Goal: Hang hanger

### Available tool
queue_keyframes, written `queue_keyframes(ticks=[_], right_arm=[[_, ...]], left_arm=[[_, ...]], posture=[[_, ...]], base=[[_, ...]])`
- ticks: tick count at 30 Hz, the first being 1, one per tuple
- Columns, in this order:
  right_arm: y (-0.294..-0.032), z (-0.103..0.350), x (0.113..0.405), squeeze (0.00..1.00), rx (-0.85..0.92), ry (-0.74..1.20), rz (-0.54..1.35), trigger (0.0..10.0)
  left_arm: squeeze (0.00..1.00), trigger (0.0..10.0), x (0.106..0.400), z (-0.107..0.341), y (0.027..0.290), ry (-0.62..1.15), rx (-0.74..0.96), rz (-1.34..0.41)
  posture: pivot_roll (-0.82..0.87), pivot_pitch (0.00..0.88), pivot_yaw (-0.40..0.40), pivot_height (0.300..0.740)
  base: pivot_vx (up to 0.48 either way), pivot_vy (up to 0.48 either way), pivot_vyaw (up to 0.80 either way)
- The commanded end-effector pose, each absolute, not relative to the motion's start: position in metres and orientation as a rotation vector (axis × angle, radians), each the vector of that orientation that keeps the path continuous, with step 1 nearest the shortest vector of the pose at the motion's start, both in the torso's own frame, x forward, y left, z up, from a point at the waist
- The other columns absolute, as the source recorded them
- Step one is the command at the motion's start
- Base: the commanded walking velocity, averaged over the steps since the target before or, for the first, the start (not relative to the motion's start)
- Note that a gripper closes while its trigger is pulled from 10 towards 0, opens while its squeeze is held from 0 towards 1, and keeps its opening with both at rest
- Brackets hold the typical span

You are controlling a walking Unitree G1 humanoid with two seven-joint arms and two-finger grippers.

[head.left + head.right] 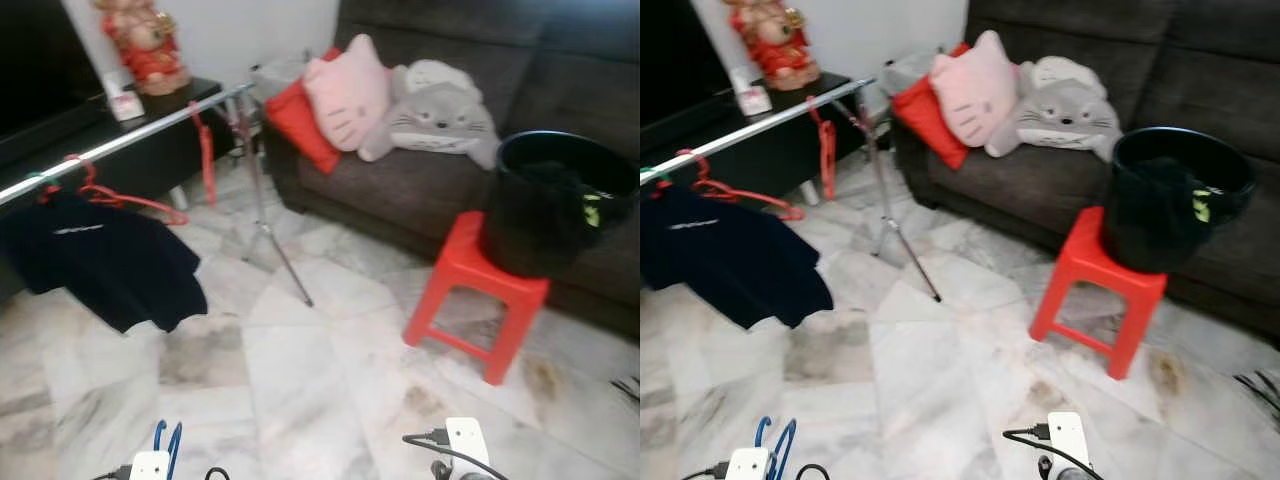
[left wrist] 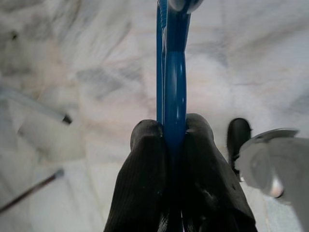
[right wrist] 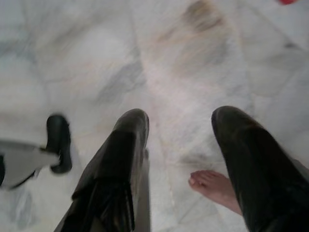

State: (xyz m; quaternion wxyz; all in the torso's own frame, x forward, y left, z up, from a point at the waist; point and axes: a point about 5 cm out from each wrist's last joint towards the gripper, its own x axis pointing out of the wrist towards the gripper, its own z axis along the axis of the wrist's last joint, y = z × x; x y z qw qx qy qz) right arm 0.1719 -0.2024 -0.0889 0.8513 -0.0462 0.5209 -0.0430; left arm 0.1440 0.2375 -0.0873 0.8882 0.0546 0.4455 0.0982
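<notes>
Your left gripper [image 2: 166, 133] pinches the blue hanger [image 2: 173, 63] over the marble floor [image 1: 300, 380] — the right gripper [image 3: 186, 130] gapes empty — well short of the clothes rail [image 1: 130, 135].

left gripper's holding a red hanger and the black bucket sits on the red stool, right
Not quite. The hanger clamped in the left gripper is blue, not red, as the left wrist view shows. The black bucket does sit on the red stool.
</notes>
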Motion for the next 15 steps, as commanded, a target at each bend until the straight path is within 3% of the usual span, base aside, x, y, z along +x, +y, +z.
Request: queue_keyframes(ticks=[1,5,15], right_arm=[[-0.202,-0.090,0.170,0.00,-0.093,1.102,-0.087,10.0],[-0.198,-0.101,0.143,0.00,-0.103,1.143,-0.058,10.0],[-0.193,-0.104,0.136,0.00,-0.110,1.149,-0.011,10.0]], left_arm=[[0.00,10.0,0.140,-0.089,0.239,0.947,0.103,0.222],[0.00,10.0,0.137,-0.091,0.235,0.963,0.084,0.240],[0.00,10.0,0.134,-0.094,0.230,0.983,0.066,0.233]], posture=[[-0.13,0.000,0.074,0.740],[-0.13,0.000,0.067,0.740],[-0.14,0.000,0.062,0.740]], base=[[0.000,0.000,0.80],[0.000,0.000,0.80],[0.000,0.000,0.80]])
